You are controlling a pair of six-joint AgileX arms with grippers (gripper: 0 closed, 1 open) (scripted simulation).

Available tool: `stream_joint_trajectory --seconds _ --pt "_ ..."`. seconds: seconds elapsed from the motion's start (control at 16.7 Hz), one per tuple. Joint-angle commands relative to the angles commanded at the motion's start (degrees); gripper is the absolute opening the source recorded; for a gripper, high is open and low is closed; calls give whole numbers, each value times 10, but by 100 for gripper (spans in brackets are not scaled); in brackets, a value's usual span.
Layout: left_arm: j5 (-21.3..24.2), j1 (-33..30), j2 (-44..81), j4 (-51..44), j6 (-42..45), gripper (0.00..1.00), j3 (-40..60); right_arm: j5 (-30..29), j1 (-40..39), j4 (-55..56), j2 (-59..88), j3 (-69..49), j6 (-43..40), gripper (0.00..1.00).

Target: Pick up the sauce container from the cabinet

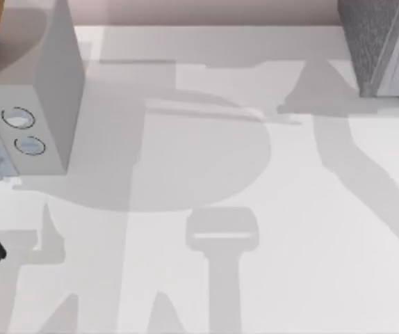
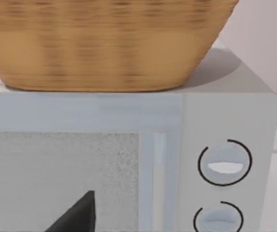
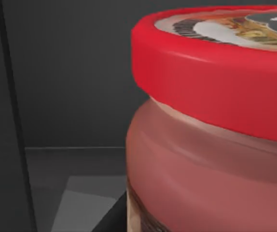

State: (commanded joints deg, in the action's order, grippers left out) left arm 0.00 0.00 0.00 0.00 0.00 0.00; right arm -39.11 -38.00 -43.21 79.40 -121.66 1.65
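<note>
Sauce container (image 3: 215,145) stands upright inside the dark cabinet (image 3: 71,72).

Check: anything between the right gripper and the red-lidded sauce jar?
Nothing visible. The right wrist view has the red-lidded, reddish-brown sauce jar right up close, upright inside a dark grey interior, with no object in front of it.
</note>
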Motion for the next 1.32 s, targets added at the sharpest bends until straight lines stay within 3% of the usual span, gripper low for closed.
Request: stream_joint_trajectory --seconds 0.42,0.66,0.96,1.32 --pt "0 0 0 0 0 100 0 -1 1 1 -6 4 1 0" --pt "0 0 0 0 0 100 0 24 24 36 -64 75 3 0" --pt "0 0 0 0 0 100 0 86 85 112 -199 265 1 0" --pt "0 0 0 0 0 100 0 188 184 222 -401 584 -7 0"
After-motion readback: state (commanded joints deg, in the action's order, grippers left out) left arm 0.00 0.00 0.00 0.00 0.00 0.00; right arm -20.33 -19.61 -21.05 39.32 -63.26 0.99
